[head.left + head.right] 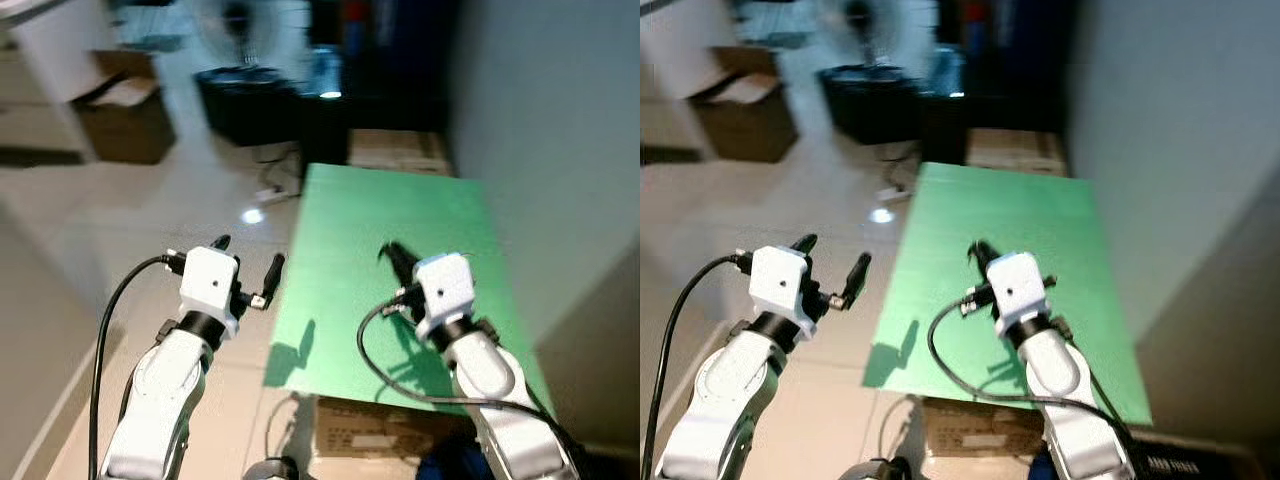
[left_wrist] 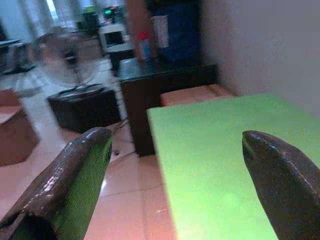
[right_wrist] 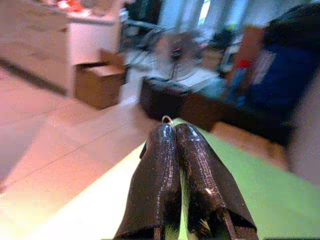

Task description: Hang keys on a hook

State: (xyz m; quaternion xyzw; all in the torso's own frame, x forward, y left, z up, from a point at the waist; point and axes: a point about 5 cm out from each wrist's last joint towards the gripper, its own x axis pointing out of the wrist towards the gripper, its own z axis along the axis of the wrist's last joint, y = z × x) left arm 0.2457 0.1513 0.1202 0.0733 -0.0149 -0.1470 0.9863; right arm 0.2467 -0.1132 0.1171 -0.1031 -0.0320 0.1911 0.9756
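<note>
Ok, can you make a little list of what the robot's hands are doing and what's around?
Left gripper: fingers apart, holding nothing, over the floor beside the table
Right gripper: fingers pressed together over the table, a small metal ring peeking out at the tips
Table: green top
Further back: fan, cardboard box
Hook: cannot tell where

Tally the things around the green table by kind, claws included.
Claws: 2, left open, right shut
Green table: 1
Cardboard boxes: 3, one open on the floor, one behind the table, one under it
Fan: 1
Total: 7
</note>
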